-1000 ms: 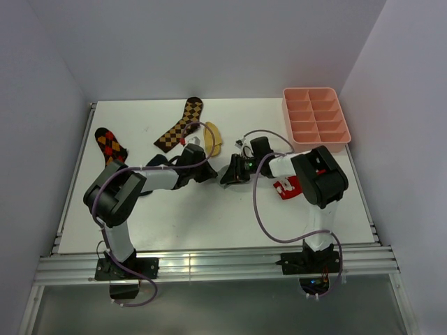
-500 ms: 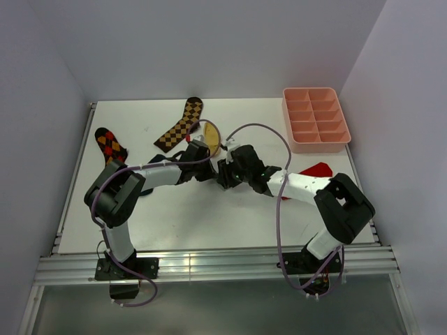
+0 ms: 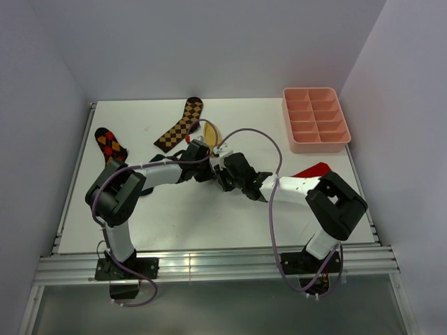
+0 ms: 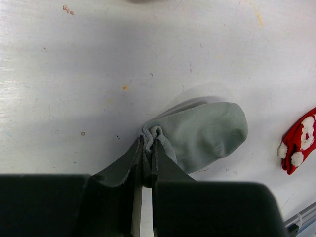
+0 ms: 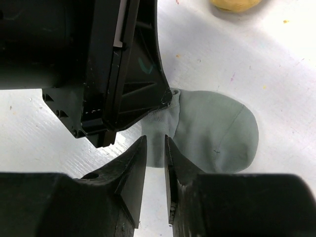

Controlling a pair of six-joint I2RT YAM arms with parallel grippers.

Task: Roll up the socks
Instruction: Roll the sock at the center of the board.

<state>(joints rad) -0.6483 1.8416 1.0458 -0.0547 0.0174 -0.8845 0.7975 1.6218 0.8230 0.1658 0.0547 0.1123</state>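
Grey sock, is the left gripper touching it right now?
Touching. The left wrist view shows the left gripper shut on the bunched cuff of the grey sock, with fabric pinched between its fingertips.

In the left wrist view the cuff of the grey sock (image 4: pixel 207 133) disappears between the fingers of the left gripper (image 4: pixel 146 148), and the red sock (image 4: pixel 298 143) is cut off by the edge at 3 o'clock. In the right wrist view the yellow sock (image 5: pixel 234 4) is cropped at 1 o'clock, and the right gripper (image 5: pixel 154 145) does not pinch the grey sock's edge but only hangs over it. From above, the two grippers cover the grey sock entirely, and the right arm (image 3: pixel 335 202) hides part of the red sock at 3 o'clock.
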